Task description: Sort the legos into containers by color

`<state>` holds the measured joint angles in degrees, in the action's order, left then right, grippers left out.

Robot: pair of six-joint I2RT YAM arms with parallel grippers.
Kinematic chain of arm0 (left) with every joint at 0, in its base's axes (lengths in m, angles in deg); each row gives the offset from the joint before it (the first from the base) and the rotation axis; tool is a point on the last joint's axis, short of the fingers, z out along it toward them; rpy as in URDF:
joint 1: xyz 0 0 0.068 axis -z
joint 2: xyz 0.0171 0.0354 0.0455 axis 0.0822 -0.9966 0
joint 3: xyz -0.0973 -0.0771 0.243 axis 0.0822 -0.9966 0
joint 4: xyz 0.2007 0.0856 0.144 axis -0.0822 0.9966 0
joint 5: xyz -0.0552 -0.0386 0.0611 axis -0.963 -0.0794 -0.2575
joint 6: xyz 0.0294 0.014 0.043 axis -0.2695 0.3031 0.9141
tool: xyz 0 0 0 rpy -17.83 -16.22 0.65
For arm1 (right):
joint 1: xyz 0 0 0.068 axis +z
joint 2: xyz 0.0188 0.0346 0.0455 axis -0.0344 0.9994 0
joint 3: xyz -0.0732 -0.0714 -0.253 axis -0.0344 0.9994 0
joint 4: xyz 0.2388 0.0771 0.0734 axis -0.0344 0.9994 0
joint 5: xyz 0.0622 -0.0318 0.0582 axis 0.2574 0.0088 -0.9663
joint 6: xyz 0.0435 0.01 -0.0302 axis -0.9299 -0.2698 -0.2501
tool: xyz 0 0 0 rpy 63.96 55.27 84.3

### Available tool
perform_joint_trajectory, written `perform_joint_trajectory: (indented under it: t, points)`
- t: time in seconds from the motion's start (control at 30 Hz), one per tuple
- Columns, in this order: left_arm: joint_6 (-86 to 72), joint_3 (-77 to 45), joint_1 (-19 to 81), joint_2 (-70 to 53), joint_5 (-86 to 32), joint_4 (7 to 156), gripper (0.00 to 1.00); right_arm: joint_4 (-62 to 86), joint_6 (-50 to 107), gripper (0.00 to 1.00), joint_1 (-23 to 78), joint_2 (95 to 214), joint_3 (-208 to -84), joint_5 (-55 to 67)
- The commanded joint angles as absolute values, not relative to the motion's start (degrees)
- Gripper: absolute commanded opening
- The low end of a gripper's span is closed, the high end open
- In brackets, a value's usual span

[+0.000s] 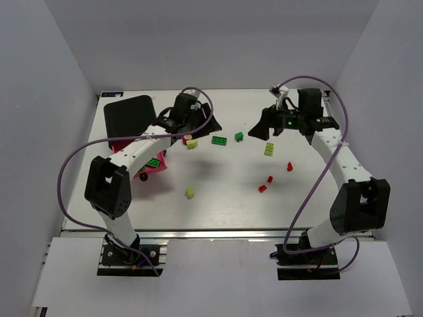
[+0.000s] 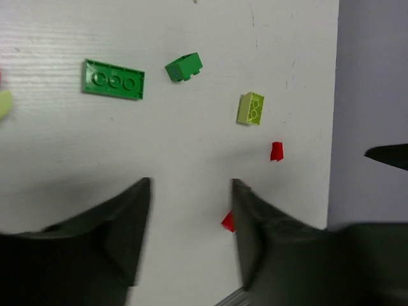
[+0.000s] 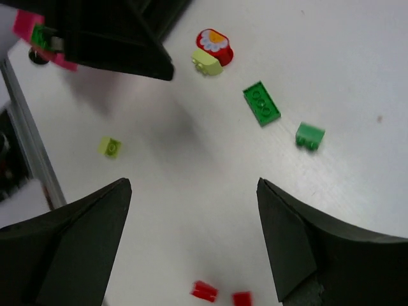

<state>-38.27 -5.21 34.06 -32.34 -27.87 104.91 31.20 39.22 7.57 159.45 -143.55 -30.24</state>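
At table (image 1: 218,211) centre, flat green lego (image 1: 219,140) lay w/ long axis left-right; left gripper (image 2: 191,188) & right gripper (image 3: 194,188) both spread, empty.

Red lego (image 2: 227,221) half behind the left hand (image 2: 191,186); lime lego (image 2: 3,103) partly beyond the view's left edge.

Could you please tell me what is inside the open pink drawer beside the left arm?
The open drawer shows green legos at its near end. The left arm crosses over the rest, so anything else inside is hidden.
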Motion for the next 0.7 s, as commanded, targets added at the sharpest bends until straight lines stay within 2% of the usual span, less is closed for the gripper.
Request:
perform_joint_trajectory:
  t: [0.0, 0.03, 0.07, 0.1, 0.13, 0.17, 0.2, 0.23, 0.27, 0.33, 0.47, 0.67]
  points:
    - [-38.34, -0.39, 35.83, -29.99, -22.97, 108.22, 0.53, 36.08, 64.49, 0.84, 9.10, 166.14, -150.70, -41.17]
    - [-37.28, -0.74, 35.83, -28.67, -21.74, 107.79, 0.36, 40.02, 77.77, 0.85, 9.45, 168.18, -153.07, -42.31]
    - [-34.58, -1.96, 35.83, -27.27, -21.21, 107.17, 0.21, 46.76, 82.60, 0.86, 9.98, 170.29, -157.70, -42.41]
    - [-32.90, -2.75, 35.83, -25.69, -21.03, 106.99, 0.11, 48.48, 85.26, 0.88, 10.59, 172.23, -159.84, -41.54]
    - [-31.31, -3.81, 35.83, -21.67, -20.77, 106.64, 0.09, 49.63, 87.11, 0.88, 12.51, 175.73, -161.51, -38.92]
    - [-27.90, -6.34, 35.83, -19.28, -21.55, 106.03, 0.11, 48.25, 87.83, 0.89, 13.40, 176.89, -163.44, -37.51]
    - [-25.96, -7.84, 35.83, -17.17, -22.25, 105.41, 0.19, 46.32, 86.62, 0.89, 14.02, 178.30, -163.98, -35.66]
    - [-24.37, -9.25, 35.83, -12.01, -22.43, 105.41, 0.50, 44.65, 85.04, 0.88, 15.77, 180.57, -164.68, -31.73]
    - [-21.83, -10.92, 35.83, -9.26, -21.82, 105.84, 0.68, 43.33, 82.85, 0.89, 17.09, 181.90, -166.61, -29.95]
    - [-19.36, -16.54, 35.83, -3.64, -21.99, 105.76, 0.88, 42.09, 80.55, 0.88, 19.20, 186.19, -169.42, -24.95]
    - [-15.66, -26.56, 35.30, 13.91, -20.77, 106.99, 0.97, 44.27, 75.97, 0.89, 22.90, 194.11, -178.47, -17.46]
    - [-14.86, -39.58, 35.30, 29.60, -17.88, 109.53, 0.98, 44.90, 72.98, 0.89, 27.38, 203.79, -186.83, -8.32]
